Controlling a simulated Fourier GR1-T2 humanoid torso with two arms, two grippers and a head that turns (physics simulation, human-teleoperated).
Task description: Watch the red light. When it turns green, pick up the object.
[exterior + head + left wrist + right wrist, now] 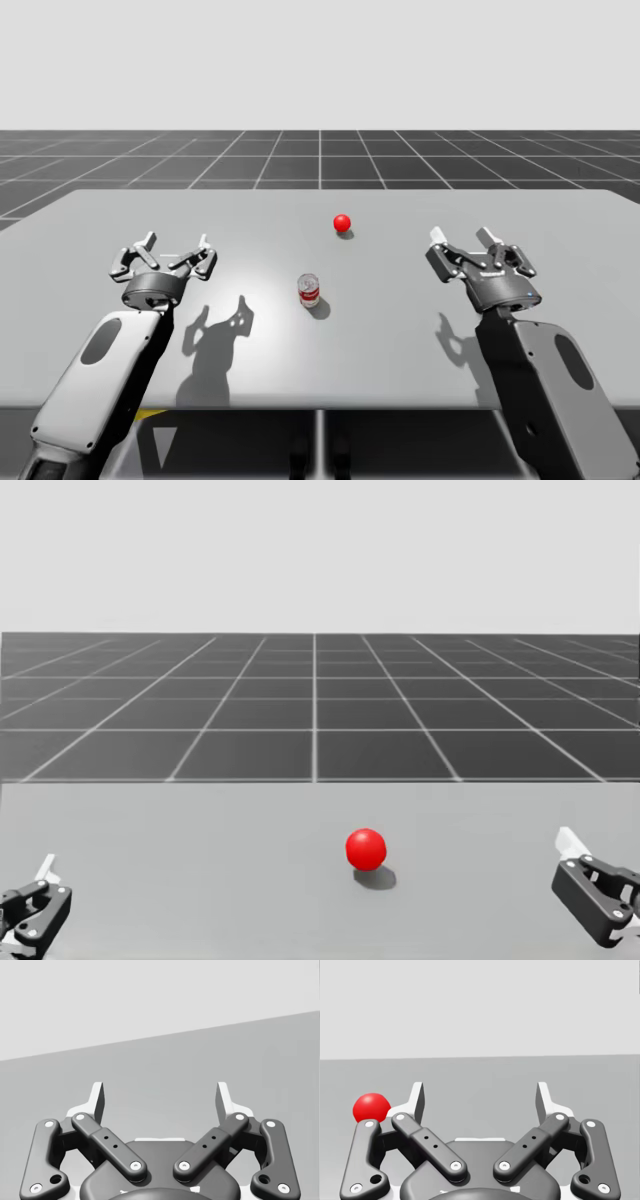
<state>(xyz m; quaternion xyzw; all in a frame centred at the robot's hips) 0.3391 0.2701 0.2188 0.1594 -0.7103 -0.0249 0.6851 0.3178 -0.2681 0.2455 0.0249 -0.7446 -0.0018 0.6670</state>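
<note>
Waiting game right now. Reads plain red on the light (342, 223), a small ball out toward the far middle of the surface (400, 340), so no go signal yet and nothing to do but watch it.

As for the can (309, 290): stands upright on the surface, near the ball on the close side and a touch to its left, roughly between the 2 arms and touching neither. Looks silvery with a red band round the body.

On to the left gripper (176, 242): jaws spread wide, holding nothing, parked well apart from the can on its left. Same story with the right gripper (462, 237): jaws wide open, empty, well apart on the other side, with the red ball ahead and off to 1 side of it in the right wrist view.

Handling guess: probably light, with stiff thin walls, so no need to squeeze hard. Smooth and round though, so likely a bit slippery, and easy to tip and send rolling with a clumsy nudge. Hard to say from this far off whether full or empty, so best to plan for some weight.

Best hold, judging from here: come in from the side and close the jaws across the widest part at about mid-height, on the red band, below the top rim. Looks about equally doable with either arm on green.
</note>
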